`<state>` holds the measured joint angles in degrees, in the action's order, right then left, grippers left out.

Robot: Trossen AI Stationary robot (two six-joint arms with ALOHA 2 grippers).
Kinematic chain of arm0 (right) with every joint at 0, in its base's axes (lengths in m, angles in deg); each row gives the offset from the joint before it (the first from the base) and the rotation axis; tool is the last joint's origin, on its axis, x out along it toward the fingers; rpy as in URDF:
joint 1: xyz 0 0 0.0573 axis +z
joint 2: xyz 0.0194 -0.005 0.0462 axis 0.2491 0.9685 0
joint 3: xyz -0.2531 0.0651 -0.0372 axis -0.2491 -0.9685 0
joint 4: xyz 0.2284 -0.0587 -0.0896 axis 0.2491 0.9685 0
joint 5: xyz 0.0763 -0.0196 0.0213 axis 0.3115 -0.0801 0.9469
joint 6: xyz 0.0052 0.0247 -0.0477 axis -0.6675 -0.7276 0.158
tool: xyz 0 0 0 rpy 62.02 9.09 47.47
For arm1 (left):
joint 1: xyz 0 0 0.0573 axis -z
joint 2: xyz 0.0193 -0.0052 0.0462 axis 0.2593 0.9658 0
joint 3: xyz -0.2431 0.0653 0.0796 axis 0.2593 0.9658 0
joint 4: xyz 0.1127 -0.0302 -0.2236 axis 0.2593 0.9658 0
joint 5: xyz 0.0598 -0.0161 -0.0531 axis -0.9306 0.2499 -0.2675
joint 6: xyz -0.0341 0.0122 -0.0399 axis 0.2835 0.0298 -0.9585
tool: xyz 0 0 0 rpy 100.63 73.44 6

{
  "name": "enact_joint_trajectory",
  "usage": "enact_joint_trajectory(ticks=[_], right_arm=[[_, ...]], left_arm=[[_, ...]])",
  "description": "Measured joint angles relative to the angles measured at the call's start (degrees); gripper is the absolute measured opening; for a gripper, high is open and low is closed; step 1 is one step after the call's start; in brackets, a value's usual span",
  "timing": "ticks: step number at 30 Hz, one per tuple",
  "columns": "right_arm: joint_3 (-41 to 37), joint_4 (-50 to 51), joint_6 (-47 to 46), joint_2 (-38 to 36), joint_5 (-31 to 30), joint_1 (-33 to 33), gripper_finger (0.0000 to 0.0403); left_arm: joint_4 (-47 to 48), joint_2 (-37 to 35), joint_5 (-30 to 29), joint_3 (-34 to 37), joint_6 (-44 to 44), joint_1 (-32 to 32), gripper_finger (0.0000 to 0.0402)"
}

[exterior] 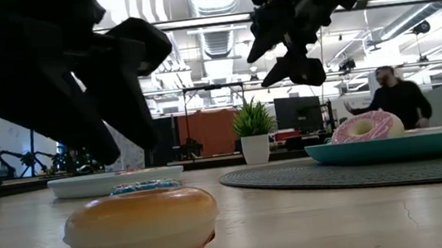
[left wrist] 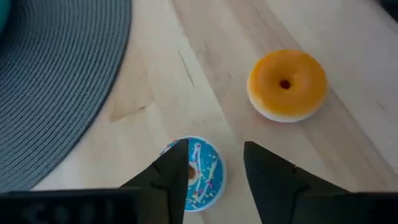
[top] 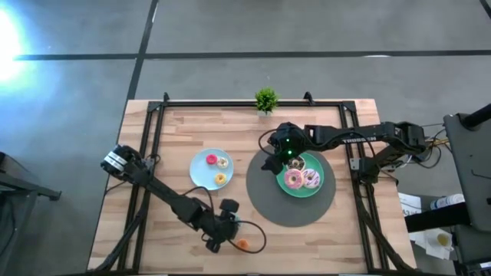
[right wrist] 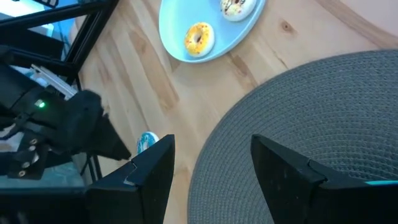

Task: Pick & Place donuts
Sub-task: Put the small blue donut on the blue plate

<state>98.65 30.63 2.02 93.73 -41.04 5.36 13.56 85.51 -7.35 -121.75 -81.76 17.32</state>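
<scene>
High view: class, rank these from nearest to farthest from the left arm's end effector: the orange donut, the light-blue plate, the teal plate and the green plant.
Measured from the left end effector, near the table's front edge:
1. Orange donut, right beside it, at the front edge.
2. Light-blue plate, left of centre.
3. Teal plate, on the grey mat, right side.
4. Green plant, at the far edge.
</scene>
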Motion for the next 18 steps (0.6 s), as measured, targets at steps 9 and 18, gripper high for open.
enact_joint_trajectory(ticks=[9, 18], right_arm=[[0.00, 0.00, 0.48, -0.02, -0.09, 0.11, 0.0203], [0.00, -0.02, 0.63, -0.02, -0.11, 0.11, 0.0203]], left_arm=[[-0.30, 3.06, 1.76, 0.34, -1.09, -0.17, 0.0162], [1.46, 4.07, -5.14, 0.33, -3.78, -0.47, 0.0136]])
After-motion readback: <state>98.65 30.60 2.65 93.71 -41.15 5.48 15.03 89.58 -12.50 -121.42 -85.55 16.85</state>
